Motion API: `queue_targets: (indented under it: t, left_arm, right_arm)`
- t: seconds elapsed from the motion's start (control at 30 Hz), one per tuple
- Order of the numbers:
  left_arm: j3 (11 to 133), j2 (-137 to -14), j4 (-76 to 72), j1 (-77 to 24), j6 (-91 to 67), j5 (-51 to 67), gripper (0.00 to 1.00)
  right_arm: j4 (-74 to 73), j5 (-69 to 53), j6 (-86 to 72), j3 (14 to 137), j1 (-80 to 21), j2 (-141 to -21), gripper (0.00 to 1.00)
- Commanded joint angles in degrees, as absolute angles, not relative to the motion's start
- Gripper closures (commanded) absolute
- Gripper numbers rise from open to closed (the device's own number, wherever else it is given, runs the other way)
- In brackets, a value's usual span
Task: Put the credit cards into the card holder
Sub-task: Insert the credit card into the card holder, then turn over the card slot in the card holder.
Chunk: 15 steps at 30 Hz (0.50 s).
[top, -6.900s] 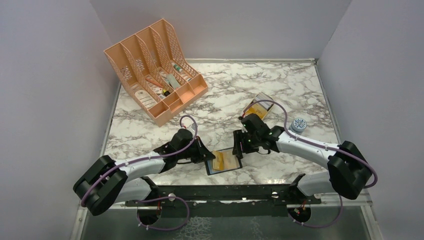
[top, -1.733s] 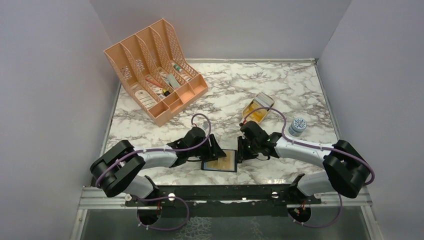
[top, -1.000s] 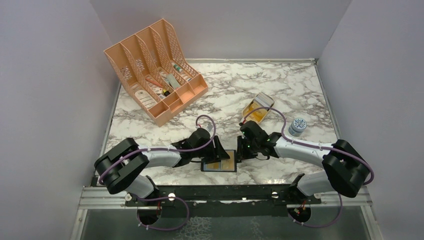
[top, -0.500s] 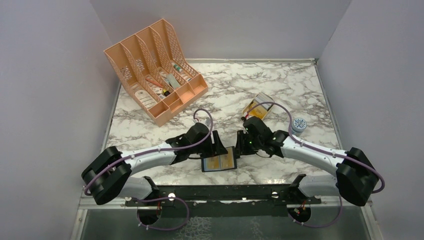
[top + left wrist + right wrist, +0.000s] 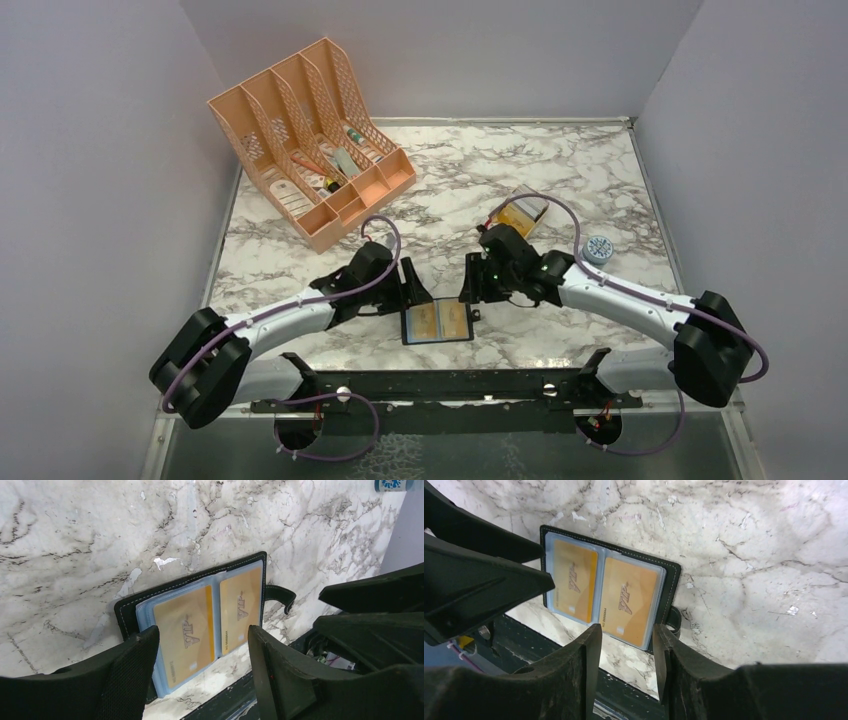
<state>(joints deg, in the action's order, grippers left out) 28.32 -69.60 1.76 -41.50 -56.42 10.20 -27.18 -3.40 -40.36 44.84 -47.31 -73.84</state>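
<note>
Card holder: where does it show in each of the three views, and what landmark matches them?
Top external: card holder open at lower centre, near the front edge of the table.
Left wrist: card holder at centre, tilted.
Right wrist: card holder left of centre.
Shared landmark: the black snap tab on its right side.

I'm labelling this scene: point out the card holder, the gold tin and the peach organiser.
card holder (image 5: 127,617), left wrist view, black left border.
gold tin (image 5: 520,215), top external view, its middle.
peach organiser (image 5: 255,150), top external view, left side wall.
</note>
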Motion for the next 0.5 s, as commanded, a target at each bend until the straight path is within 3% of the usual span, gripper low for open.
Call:
queue_targets:
  t: [0.0,0.47]
  left_arm:
    - [26.4,-68.6,-1.6,-40.4,-56.0,14.8,0.32]
    - [23.4,-69.9,-5.5,-40.1,-57.3,15.5,0.32]
  right_arm:
    - [-31.1,0.9,-39.3,48.5,-47.9,-74.4,0.57]
    - [-22.3,-5.1,-40.8,45.6,-51.0,-81.8,0.7]
